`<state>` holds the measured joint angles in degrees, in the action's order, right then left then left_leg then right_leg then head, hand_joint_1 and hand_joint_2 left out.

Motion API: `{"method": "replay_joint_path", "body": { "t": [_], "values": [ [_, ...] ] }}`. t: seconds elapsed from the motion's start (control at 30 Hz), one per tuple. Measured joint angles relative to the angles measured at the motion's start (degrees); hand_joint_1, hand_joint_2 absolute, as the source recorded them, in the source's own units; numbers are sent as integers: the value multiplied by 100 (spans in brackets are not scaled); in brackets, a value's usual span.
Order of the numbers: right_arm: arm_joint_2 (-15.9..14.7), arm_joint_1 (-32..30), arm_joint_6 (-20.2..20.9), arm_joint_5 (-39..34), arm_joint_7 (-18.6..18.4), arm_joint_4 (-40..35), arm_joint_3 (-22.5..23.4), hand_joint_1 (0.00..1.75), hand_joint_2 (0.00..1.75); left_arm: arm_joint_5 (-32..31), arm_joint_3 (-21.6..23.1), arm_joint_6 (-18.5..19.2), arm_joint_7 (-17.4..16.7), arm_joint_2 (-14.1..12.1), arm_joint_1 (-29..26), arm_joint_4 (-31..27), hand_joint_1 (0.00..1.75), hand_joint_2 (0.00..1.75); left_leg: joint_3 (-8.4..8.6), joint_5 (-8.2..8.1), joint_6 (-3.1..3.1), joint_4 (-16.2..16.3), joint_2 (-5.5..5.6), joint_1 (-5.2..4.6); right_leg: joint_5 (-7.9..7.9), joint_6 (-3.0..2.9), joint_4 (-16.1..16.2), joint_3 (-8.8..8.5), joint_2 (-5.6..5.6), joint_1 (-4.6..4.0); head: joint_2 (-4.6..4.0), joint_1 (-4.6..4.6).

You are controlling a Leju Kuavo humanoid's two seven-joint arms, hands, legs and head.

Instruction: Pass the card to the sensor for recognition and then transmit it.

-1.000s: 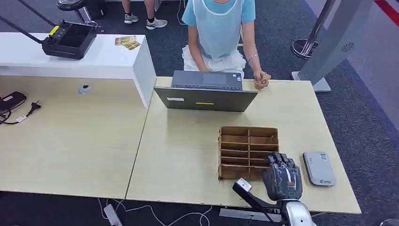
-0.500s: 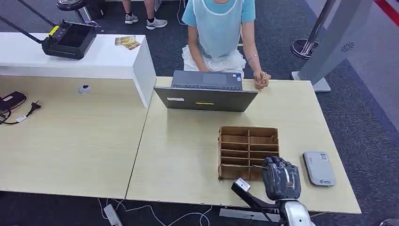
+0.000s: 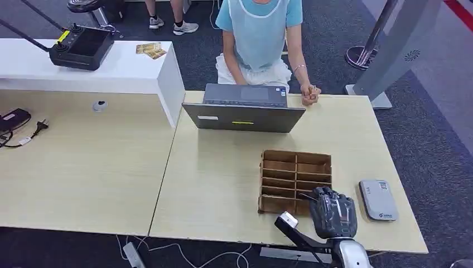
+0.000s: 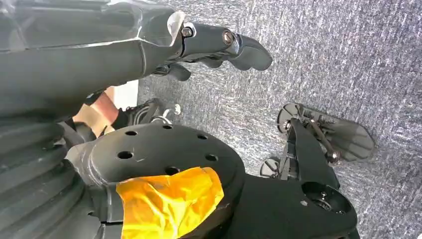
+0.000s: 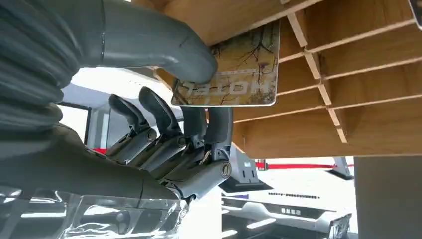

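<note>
1. Head view first: I see my right hand (image 3: pixel 333 213) at the near edge of the light wooden table (image 3: pixel 223 184), at about five o'clock in the picture, its fingers curled over the near right corner of the wooden divided card rack (image 3: pixel 294 180). The grey card sensor (image 3: pixel 377 199) lies flat on the table just beside the hand, at its three o'clock, apart from it. At twelve o'clock from the rack stands an open laptop (image 3: pixel 244 109), and behind it sits a person in a light blue top (image 3: pixel 259 33) with one fist (image 3: pixel 308 95) resting on the far table edge. A black controller with a screen (image 3: pixel 82 47) sits on the white counter (image 3: pixel 83 70) at ten o'clock.

2. Left wrist view: my left hand (image 4: pixel 219 45) hangs over grey carpet (image 4: pixel 348 64) with nothing in it, fingers loosely bent and apart.

3. Right wrist view: my right hand (image 5: pixel 164 134) holds the card (image 5: pixel 230 67), the thumb (image 5: pixel 149 40) pressed on its printed face and the dark fingers (image 5: pixel 199 124) behind it. The card, lettered HOTEL, is partly inside a rack (image 5: pixel 348 74) slot, against a divider.
</note>
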<state>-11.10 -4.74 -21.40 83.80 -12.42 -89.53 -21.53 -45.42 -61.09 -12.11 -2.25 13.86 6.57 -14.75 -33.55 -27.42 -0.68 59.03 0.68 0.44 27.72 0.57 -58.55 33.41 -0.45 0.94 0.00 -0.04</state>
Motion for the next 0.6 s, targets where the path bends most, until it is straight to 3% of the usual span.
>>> {"method": "replay_joint_path", "body": {
  "t": [0.23, 0.4, 0.6],
  "values": [
    [0, -57, -63, -183, 91, -76, 2, 164, 175, -30, 0, -2, 0, 0, 0, 0, 0, 175, 0, 0, 0, 0, 0, 0, 0, 0, 0, 0, 0, 0, 0, 2],
    [0, -69, -138, -713, 470, -208, 13, 173, 175, -83, 0, 0, 24, -2, 0, 0, 0, 175, 0, 0, 0, 0, 0, 0, 0, 0, 0, 0, 0, 0, 0, 0],
    [0, -76, -153, -1046, 780, -498, 52, 171, 175, -83, 0, 26, 44, -13, -5, 0, 0, 175, 0, 0, 0, 0, -1, 0, 0, 0, 0, 0, 0, 0, 0, 0]
  ]
}}
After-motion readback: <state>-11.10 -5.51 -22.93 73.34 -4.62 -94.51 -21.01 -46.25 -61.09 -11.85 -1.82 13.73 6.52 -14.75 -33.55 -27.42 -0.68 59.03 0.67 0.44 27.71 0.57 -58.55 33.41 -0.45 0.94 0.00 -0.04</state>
